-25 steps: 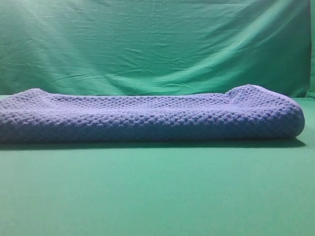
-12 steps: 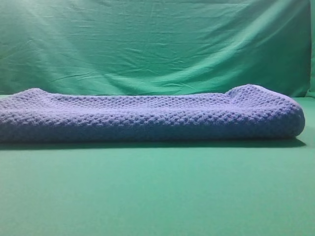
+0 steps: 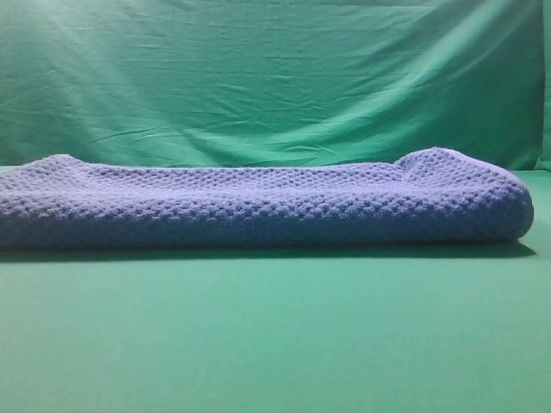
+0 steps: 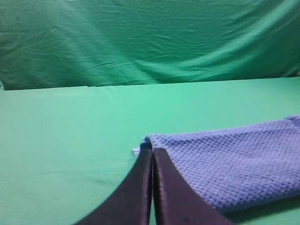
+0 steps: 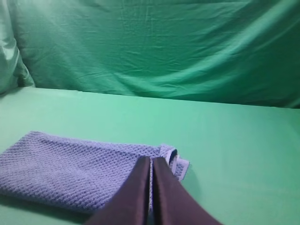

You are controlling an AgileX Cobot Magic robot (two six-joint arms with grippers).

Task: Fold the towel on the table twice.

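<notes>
- The towel (image 3: 258,206) lies folded on the bench (image 3: 275,335), a long blue-grey band running from the left edge of the exterior view almost to the right edge, with the rounded fold at its right end.
- Its far right corner bulges up a little above the rest of the top layer.
- In the left wrist view the left gripper (image 4: 152,151) has its two dark fingers pressed together, tips at the towel's far left corner; whether they touch the cloth cannot be told.
- In the right wrist view the right gripper (image 5: 151,160) is likewise pressed together, tips over the towel's right end, just beside a small turned-up corner (image 5: 178,164) with a pale hem.
- A wrinkled green curtain (image 3: 275,77) hangs behind the bench.
- No brand, label or writing can be read anywhere.
</notes>
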